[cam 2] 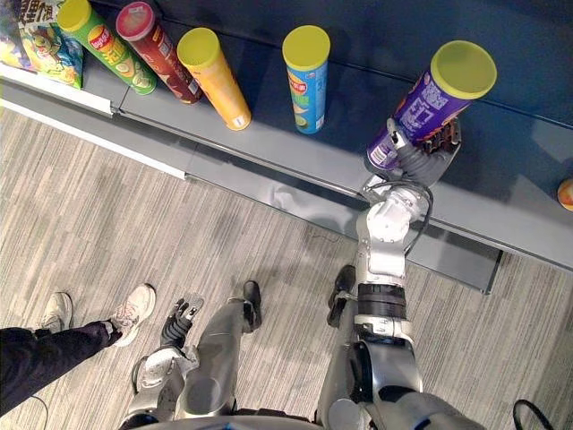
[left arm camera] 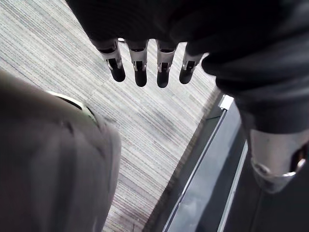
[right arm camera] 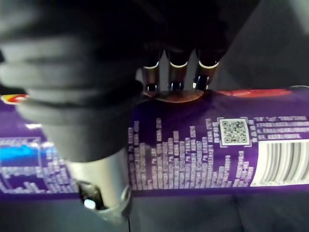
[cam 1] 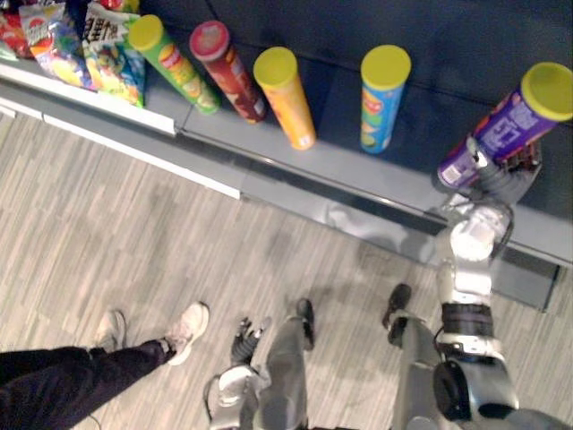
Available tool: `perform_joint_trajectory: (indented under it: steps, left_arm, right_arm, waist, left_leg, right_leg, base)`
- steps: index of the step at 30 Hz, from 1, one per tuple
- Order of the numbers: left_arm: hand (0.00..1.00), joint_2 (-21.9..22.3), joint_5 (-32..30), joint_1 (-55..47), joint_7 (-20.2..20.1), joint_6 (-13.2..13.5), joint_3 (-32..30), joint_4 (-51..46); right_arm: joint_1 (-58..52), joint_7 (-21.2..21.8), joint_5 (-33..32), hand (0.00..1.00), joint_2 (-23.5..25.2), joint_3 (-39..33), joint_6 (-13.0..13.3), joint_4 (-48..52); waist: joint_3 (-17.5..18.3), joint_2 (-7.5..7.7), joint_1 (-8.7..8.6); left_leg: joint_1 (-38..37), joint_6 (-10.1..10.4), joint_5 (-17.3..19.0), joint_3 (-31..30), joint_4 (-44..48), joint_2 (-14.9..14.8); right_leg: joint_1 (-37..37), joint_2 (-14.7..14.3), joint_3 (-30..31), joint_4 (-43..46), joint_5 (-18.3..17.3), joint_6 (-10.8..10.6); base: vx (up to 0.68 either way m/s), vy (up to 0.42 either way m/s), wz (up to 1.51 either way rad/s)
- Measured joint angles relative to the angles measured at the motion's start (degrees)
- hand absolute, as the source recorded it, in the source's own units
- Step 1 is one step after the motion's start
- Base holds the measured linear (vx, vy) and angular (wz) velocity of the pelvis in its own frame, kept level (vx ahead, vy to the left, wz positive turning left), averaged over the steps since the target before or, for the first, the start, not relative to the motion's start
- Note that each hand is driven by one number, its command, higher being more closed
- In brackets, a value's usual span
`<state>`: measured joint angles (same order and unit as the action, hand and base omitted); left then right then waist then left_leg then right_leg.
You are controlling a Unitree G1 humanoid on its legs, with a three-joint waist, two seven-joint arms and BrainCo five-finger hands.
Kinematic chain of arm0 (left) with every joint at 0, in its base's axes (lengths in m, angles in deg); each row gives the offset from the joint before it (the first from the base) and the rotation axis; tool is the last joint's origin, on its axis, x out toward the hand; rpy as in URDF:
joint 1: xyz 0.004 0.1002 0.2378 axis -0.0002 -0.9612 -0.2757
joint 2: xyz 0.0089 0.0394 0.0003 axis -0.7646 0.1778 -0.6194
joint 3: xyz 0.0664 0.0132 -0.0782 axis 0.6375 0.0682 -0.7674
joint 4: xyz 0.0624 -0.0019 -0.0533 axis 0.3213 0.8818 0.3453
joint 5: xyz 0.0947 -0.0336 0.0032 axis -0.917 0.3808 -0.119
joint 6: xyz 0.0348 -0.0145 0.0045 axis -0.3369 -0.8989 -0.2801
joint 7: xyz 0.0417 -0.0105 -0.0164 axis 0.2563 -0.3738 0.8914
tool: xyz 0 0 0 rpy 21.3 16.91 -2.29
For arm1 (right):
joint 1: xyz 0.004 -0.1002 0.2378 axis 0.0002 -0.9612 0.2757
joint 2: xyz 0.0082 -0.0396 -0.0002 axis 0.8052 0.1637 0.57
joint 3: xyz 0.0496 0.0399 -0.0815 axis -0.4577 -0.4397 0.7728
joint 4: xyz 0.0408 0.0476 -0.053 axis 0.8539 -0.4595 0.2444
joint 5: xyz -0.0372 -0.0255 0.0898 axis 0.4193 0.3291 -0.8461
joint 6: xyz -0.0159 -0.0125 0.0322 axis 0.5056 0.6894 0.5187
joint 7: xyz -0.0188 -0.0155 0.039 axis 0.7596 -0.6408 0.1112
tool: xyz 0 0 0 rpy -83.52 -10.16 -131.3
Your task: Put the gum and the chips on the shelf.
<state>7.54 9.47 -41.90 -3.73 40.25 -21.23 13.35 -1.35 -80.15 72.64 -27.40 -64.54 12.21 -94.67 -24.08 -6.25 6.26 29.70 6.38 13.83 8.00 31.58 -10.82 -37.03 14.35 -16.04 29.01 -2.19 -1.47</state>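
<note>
A purple chips can (cam 2: pixel 421 107) with a yellow lid stands at the right of the dark grey shelf (cam 1: pixel 358 170). My right hand (cam 2: pixel 428 154) is shut on its lower part, fingers (right arm camera: pixel 176 72) curled over one side and the thumb on the other. The can's printed purple wall (right arm camera: pixel 203 164) lies right under the palm in the right wrist view. Whether its base rests on the shelf I cannot tell. My left hand (cam 1: pixel 246 336) hangs low at my side over the floor, its fingers (left arm camera: pixel 140 70) straight and holding nothing.
Left of the purple can stand a blue can (cam 1: pixel 383 98), an orange can (cam 1: pixel 286 98), a red can (cam 1: pixel 228 72) and a green can (cam 1: pixel 175 63). Snack bags (cam 1: pixel 81 45) fill the far left. A person's shoes (cam 1: pixel 183 331) are on the wood-look floor at lower left.
</note>
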Motion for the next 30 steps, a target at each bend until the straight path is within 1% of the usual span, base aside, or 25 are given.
perform_joint_trajectory:
  steps: [6,12,17,24,30]
  left_arm:
    - [0.0,0.0,2.0,0.1,-0.2,0.3,0.5,0.0]
    - [0.0,-0.1,2.1,0.3,-0.3,0.6,1.1,-0.1]
    - [0.0,-0.1,2.1,0.3,-0.8,0.6,1.6,-0.5]
    - [0.0,-0.1,2.1,0.4,-1.2,0.8,2.2,-0.5]
    - [0.0,-0.2,2.1,0.4,-1.8,1.1,3.7,-1.2]
  right_arm:
    - [1.5,0.3,-0.8,1.0,-0.1,0.1,-0.1,-4.6]
    - [1.8,1.1,-1.3,1.0,-0.4,0.0,-0.3,-8.2]
    - [2.9,1.2,-1.7,1.0,-0.8,-1.9,-0.2,-11.3]
    - [6.3,2.4,-2.4,1.0,-4.1,-1.9,0.2,-15.4]
    - [8.8,2.3,-4.0,1.0,-6.0,-1.9,0.3,-16.7]
  waist:
    - [0.0,-0.02,0.38]
    - [0.1,-0.16,0.33]
    - [0.2,-0.4,0.3]
    - [0.3,-0.76,0.31]
    - [0.5,-1.22,0.32]
  left_leg:
    - [0.1,-0.1,0.0,0.0,0.0,0.2]
    - [0.8,-0.2,-0.1,0.1,0.0,0.6]
    - [1.5,-0.2,-0.1,0.1,0.5,0.7]
    - [2.2,-0.8,-0.2,0.8,0.6,0.8]
    - [3.3,-0.5,-0.5,0.9,0.7,1.1]
  right_leg:
    - [0.0,0.2,-0.1,0.1,0.0,0.0]
    - [-0.9,0.7,0.0,0.5,0.0,0.0]
    - [-1.7,1.0,0.1,1.0,0.0,0.0]
    - [-2.7,1.6,0.3,1.5,0.0,0.0]
    - [-4.1,1.9,0.6,2.2,-0.1,0.1]
  base:
    - [0.0,0.0,0.0]
    - [0.0,0.0,0.0]
    - [0.0,0.0,0.0]
    - [0.0,0.002,0.02]
    - [0.04,0.012,0.01]
